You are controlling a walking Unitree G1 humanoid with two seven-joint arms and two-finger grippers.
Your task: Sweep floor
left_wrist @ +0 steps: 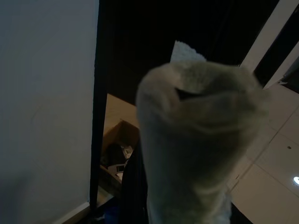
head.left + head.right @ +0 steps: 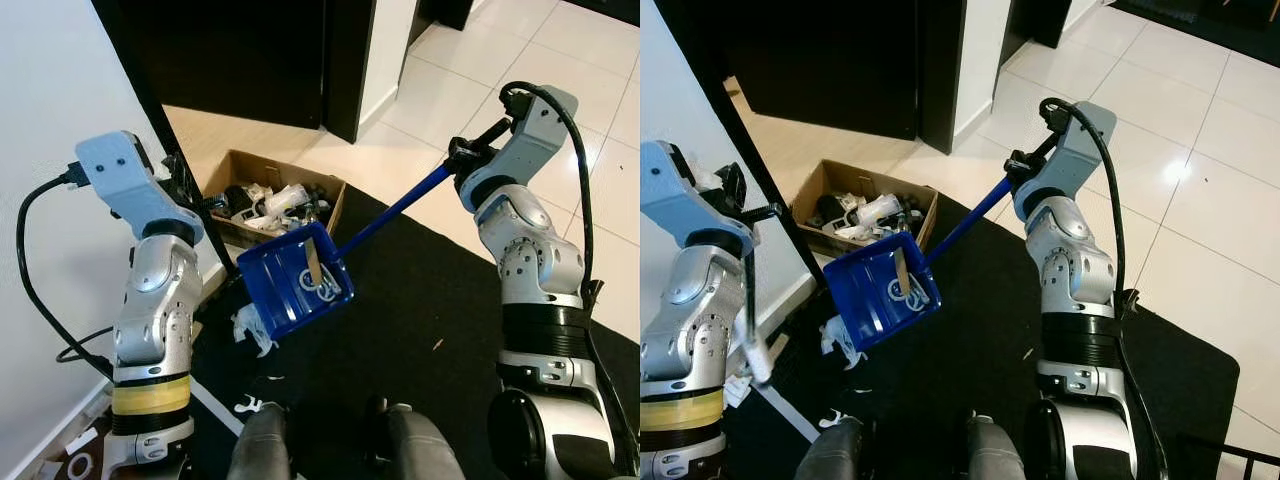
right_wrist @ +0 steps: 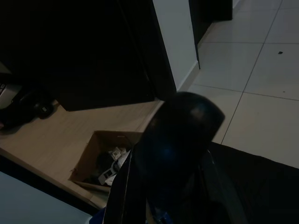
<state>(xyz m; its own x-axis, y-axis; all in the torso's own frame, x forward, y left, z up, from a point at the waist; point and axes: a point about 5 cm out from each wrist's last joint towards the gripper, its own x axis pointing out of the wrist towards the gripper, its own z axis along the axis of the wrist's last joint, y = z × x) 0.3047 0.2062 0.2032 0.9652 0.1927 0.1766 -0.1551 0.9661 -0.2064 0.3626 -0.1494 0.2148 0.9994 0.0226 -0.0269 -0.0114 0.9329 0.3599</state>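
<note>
while the right gripper (image 2: 462,160) is clamped on the handle's upper end, the blue dustpan (image 2: 293,278) hangs above the black rug (image 2: 420,330), near the rug's edge by the cardboard box (image 2: 232,165). its long handle slants up from pan to gripper. white scraps (image 2: 322,285) lie in the pan. the left gripper (image 2: 735,195) is closed around a black broom pole (image 2: 748,275).

I see both my silver arms raised, elbows bent: the right gripper (image 2: 468,160) clamps the long blue handle, the left gripper (image 2: 737,195) grips a thin black pole.
</note>
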